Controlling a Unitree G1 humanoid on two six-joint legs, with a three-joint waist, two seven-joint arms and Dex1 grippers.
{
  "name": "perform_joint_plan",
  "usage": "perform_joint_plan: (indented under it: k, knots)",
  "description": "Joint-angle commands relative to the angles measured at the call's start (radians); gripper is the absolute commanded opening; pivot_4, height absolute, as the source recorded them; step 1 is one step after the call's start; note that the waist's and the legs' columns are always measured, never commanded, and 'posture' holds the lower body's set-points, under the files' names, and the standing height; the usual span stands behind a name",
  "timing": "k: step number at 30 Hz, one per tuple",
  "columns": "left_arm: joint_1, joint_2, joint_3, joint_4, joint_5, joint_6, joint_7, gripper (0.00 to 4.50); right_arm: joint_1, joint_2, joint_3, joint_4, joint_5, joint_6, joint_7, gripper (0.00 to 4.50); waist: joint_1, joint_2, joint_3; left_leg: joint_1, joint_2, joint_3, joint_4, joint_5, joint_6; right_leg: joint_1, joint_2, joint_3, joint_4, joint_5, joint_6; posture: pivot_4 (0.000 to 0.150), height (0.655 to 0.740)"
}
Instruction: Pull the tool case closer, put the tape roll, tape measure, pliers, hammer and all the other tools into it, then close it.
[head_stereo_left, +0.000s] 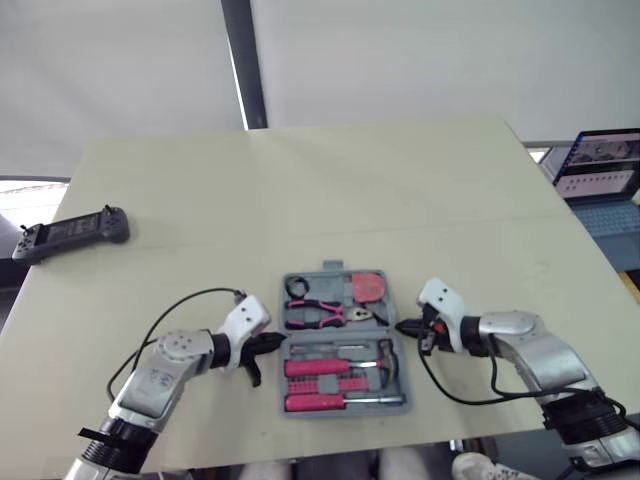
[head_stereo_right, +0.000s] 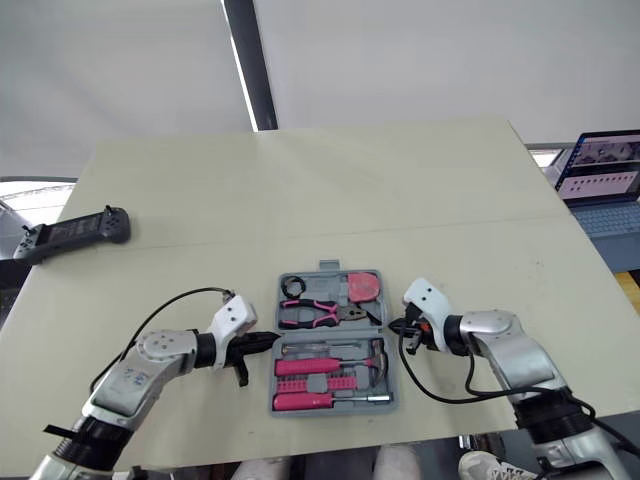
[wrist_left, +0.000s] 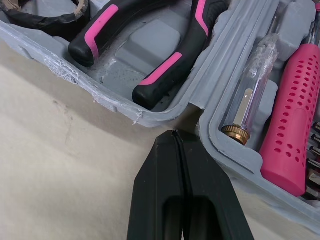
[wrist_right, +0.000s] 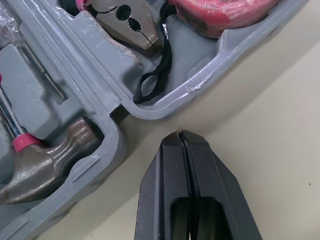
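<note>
**No legible text**

No words, brand marks or nos. can be read on the tool case (head_stereo_left: 332, 267) or its contents. On the laptop screen (head_stereo_left: 598, 165), right of the desk (head_stereo_left: 350, 190), content is shown but too small to be read.

Matt grey moulded plastic tool case (wrist_left: 150, 116), rim rough and frayed at its 9 o'clock side, holds pliers (wrist_left: 167, 72) with glossy pink-black plastic grips, dull brownish metal hammer head (wrist_right: 45, 162), perforated pink plastic hammer handle (wrist_left: 292, 115); smooth matt beige table (wrist_left: 60, 170).
</note>
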Motion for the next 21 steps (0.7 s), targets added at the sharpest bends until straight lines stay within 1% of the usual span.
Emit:
perform_joint_plan:
  k: [1,7,15,21]
  knots:
    - [0.04,-0.007,-0.036,-0.055,0.004,0.026,-0.001,0.0,0.017,-0.017,0.027,-0.064,0.01,0.027,0.044,0.04,0.0,0.0,0.0,0.0,0.0,0.0,0.0,0.0,0.0,0.0,0.0,0.0,0.0,0.0,0.0,0.15,0.74]
    - [0.058,-0.015,-0.041,-0.084,0.006,0.048,0.007,0.0,0.036,-0.026,0.048,-0.115,0.011,0.045,0.057,0.04,0.001,0.0,0.0,0.0,0.0,0.0,0.0,0.0,0.0,0.0,0.0,0.0,0.0,0.0,0.0,0.15,0.74]
    - [0.061,-0.012,-0.038,-0.096,0.005,0.06,0.005,0.0,0.038,-0.032,0.052,-0.132,0.01,0.057,0.062,0.04,0.001,0.0,0.0,0.0,0.0,0.0,0.0,0.0,0.0,0.0,0.0,0.0,0.0,0.0,0.0,0.15,0.74]
    - [0.103,-0.017,-0.049,-0.151,0.005,0.085,0.02,0.0,0.06,-0.048,0.064,-0.157,0.013,0.061,0.075,0.04,0.001,0.0,0.0,0.0,0.0,0.0,0.0,0.0,0.0,0.0,0.0,0.0,-0.001,0.0,0.0,0.15,0.74]
